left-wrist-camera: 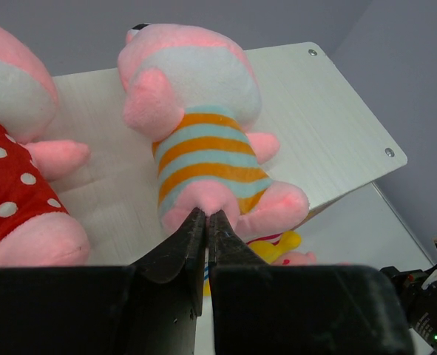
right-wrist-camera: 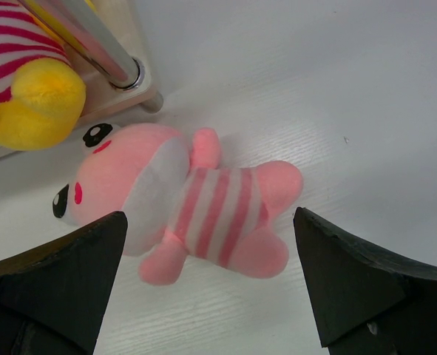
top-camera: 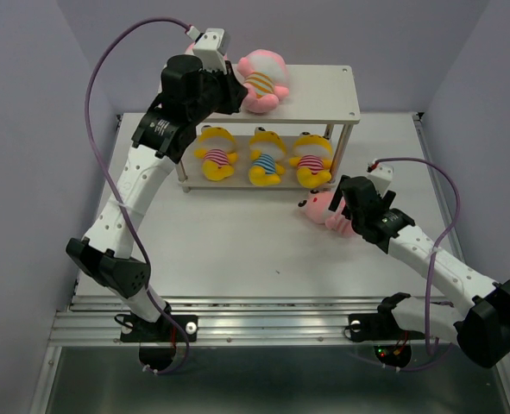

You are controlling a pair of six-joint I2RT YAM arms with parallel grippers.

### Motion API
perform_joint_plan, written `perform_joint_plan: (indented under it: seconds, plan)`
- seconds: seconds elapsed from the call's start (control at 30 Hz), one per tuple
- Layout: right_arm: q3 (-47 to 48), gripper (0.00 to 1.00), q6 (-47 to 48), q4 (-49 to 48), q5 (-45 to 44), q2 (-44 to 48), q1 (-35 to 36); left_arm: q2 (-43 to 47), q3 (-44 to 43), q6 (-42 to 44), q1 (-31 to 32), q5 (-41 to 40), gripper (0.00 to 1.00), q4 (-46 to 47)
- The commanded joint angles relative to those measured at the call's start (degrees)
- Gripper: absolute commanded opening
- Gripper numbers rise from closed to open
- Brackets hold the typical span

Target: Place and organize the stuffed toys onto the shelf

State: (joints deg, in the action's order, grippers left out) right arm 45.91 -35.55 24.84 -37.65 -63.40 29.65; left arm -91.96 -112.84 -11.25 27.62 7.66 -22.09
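The shelf [top-camera: 324, 95] stands at the back of the table. On its top board lies a pink toy in orange and teal stripes [left-wrist-camera: 203, 148], beside a pink toy in red polka dots [left-wrist-camera: 11, 170]. My left gripper [left-wrist-camera: 207, 216] is shut, its tips against the striped toy's underside between the legs. Three yellow toys [top-camera: 266, 157] sit in a row on the lower tier. A pink toy in pink and white stripes [right-wrist-camera: 129, 185] lies face up on the table by the shelf's right front leg. My right gripper [right-wrist-camera: 210, 216] is open just above it, a finger on each side.
The shelf's metal leg [right-wrist-camera: 100, 44] and a yellow toy [right-wrist-camera: 33, 96] are close to the left of my right gripper. The top board's right third [top-camera: 332, 86] is bare. Purple walls enclose the table on three sides.
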Motion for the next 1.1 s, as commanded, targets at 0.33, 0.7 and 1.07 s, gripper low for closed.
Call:
perform_joint_plan:
  seconds: [0.33,0.7,1.07]
  plan:
    - [-1.09,1.0,0.57,-2.87,-1.29,1.7,-0.29,1.26,0.95,-0.71,-0.28,-0.89,0.17,2.66]
    - [-0.82,1.0,0.48,-2.95,-0.94,1.78,-0.29,3.1,1.83,-0.44,-0.28,-0.37,0.69,2.84]
    - [-0.82,1.0,4.26,-2.87,1.87,2.31,-0.29,7.4,2.35,-1.06,-0.19,4.46,0.99,3.98]
